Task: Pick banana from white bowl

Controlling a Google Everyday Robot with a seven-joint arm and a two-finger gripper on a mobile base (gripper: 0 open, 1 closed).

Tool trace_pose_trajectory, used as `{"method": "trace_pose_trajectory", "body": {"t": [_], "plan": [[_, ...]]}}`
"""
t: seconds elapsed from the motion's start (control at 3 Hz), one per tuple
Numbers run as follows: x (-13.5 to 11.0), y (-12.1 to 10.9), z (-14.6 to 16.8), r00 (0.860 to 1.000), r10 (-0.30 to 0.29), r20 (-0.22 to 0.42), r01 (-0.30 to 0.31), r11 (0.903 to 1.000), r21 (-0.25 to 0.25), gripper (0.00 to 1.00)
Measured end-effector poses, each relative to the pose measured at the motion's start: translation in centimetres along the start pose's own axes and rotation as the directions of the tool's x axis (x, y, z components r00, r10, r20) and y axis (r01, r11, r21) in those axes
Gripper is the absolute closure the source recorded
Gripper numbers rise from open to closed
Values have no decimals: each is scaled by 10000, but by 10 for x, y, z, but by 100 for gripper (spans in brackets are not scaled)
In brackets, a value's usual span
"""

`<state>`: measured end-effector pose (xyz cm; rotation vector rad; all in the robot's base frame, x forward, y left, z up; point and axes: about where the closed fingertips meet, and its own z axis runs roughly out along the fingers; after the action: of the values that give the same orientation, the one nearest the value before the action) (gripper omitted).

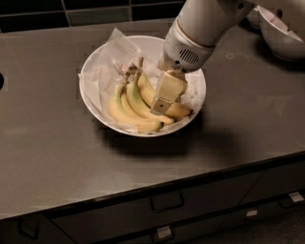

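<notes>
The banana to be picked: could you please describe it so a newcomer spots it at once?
On the dark counter sits a wide, paper-lined white bowl. The banana lies rightmost in view, partly under the gripper, yellower than its greenish neighbours, dark-tipped.

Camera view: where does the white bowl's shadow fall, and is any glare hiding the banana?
Camera view: the white bowl throws a dark shadow on the counter along its front and right edge. No glare covers the banana, but the gripper, still above the bowl, hides its middle.

Dark countertop (pixel 57 143), smaller white bowl (pixel 286 40) at far right corner, drawers (pixel 167 202) below, tiled wall (pixel 47 14) behind.
</notes>
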<state>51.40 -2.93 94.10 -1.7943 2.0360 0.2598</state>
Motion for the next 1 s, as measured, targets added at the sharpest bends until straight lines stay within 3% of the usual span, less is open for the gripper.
{"method": "trace_pose_trajectory", "body": {"t": [0.33, 1.0], "plan": [[7, -6, 1, 9990, 444, -13, -443, 9982, 394, 30], [21, -21, 8, 9935, 1138, 54, -1138, 9887, 980, 29]]}}
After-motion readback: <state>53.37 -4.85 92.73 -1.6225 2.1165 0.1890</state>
